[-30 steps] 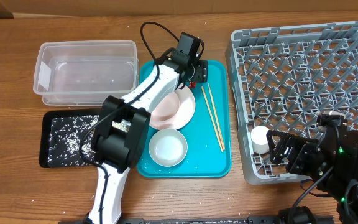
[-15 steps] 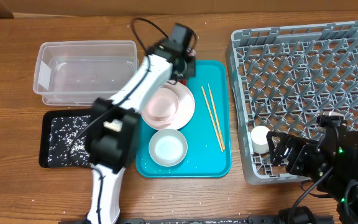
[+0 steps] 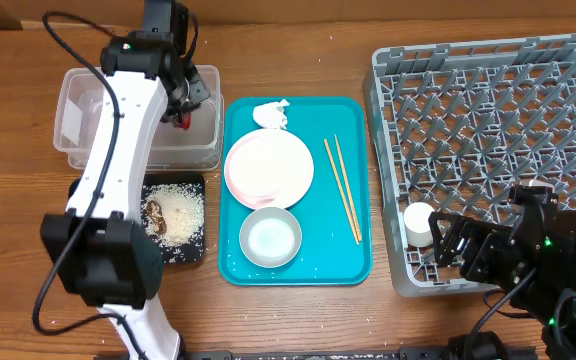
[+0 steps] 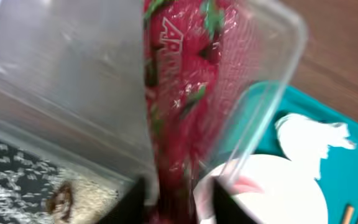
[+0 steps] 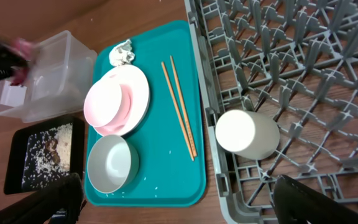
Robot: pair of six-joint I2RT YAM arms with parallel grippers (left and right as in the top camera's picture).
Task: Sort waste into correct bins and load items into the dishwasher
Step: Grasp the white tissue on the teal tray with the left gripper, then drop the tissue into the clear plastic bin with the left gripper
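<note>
My left gripper [image 3: 186, 103] is partly open around the shiny red wrapper [image 4: 185, 81] and holds it over the right end of the clear tub [image 3: 88, 140]; the fingers [image 4: 179, 205] are at its lower end. The black tray [image 3: 196, 248] holds rice and a brown scrap [image 3: 158, 215]. On the teal tray [image 3: 318, 260] lie the white napkin [image 3: 271, 115], the pink plate [image 3: 268, 170], the bowl [image 3: 270, 238] and two chopsticks [image 3: 343, 190]. The white cup [image 3: 420, 223] lies in the grey rack [image 3: 488, 120]. My right gripper [image 3: 446, 243] is open and empty beside the cup [image 5: 247, 134].
The rack [image 5: 303, 62] fills the right side, its near left corner next to my right gripper [image 5: 188, 205]. The teal tray [image 5: 160, 168] sits between the rack and the bins. Bare wooden table runs along the front edge.
My left arm has swung left from the far end of the teal tray to over the clear tub, carrying the red wrapper. The black tray's rice pile now shows. The right arm is still.
</note>
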